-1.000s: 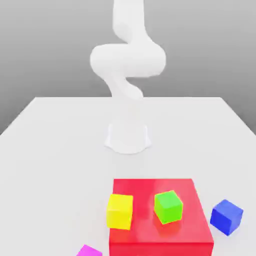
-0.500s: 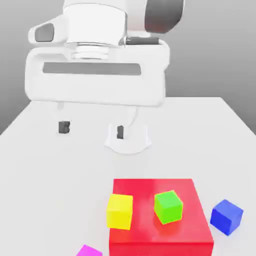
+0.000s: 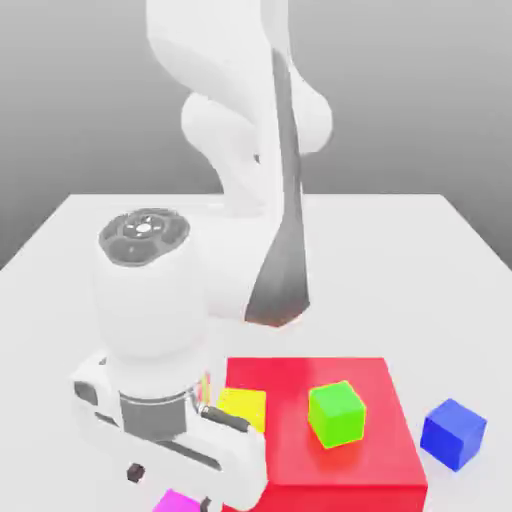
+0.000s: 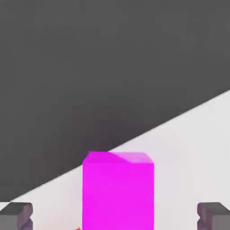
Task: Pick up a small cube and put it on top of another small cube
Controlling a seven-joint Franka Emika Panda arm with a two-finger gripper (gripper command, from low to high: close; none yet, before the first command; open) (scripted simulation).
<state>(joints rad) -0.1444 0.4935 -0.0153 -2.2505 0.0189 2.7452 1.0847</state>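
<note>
At the exterior view's lower left, the gripper (image 3: pixel 170 488) hangs with fingers apart over the pink cube (image 3: pixel 178 501); the blue cube (image 3: pixel 453 433) sits lower right, beside the red block (image 3: pixel 330 470).

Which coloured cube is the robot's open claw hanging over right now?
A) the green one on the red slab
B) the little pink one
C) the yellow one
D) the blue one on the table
B: in the hand view the pink cube sits between the two spread fingertips of the gripper; the exterior view has the hand above that pink cube, apart from the green cube and the blue cube.
</note>
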